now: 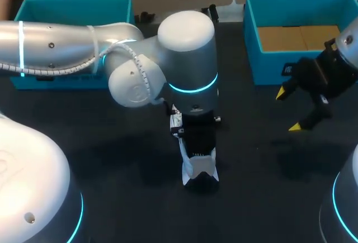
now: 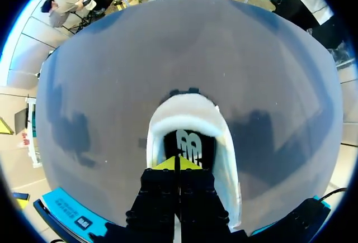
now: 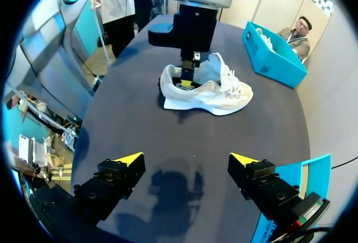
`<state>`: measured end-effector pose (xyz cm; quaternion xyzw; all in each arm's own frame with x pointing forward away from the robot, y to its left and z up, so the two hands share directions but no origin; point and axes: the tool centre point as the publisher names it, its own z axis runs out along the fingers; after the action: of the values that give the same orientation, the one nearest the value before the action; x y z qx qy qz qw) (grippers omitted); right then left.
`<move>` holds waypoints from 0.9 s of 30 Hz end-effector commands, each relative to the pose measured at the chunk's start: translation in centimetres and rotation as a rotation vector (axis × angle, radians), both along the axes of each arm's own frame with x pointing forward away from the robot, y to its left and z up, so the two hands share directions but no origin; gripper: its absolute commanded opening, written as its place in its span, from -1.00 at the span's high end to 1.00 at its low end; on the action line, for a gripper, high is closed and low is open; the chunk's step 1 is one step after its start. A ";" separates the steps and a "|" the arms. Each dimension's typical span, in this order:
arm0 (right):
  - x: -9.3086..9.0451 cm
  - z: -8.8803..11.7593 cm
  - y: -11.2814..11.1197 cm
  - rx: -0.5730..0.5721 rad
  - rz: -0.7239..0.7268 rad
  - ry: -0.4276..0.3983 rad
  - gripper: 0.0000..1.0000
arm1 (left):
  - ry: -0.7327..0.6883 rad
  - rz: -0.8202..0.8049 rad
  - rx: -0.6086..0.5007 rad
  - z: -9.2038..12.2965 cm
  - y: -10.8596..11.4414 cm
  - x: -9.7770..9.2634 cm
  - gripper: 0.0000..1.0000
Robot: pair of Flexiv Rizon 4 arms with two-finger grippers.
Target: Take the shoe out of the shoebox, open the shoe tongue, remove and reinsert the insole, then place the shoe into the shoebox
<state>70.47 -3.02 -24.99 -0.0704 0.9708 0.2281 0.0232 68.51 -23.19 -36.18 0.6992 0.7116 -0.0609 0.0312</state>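
The left gripper [image 2: 178, 163] is right down in the mouth of the white shoe [image 2: 187, 112], its yellow tips pressed together with no gap showing. Just ahead of the tips lies the black insole [image 2: 188, 142], ringed by the padded collar. The shoe points back under the gripper on the dark table [image 2: 112, 75]. Behind the gripper, off to one side, sits the edge of a teal box [image 2: 64, 212].
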 end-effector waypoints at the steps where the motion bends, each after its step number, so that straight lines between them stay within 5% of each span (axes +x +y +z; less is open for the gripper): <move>1: -0.1 -0.1 0.1 -0.003 -0.002 -0.001 -1.00 | 0.007 -0.005 -0.004 -1.4 -0.1 -0.3 1.00; 12: -0.1 -0.1 0.1 -0.003 -0.002 -0.001 -1.00 | 0.004 0.012 0.032 -4.2 0.2 -0.5 1.00; 27: -0.1 -0.1 0.1 -0.003 -0.002 -0.001 -1.00 | -0.020 0.032 0.007 -2.5 1.0 0.9 1.00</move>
<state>70.48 -3.01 -25.01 -0.0704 0.9708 0.2281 0.0231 69.48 -22.69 -38.79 0.6879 0.7234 -0.0489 0.0334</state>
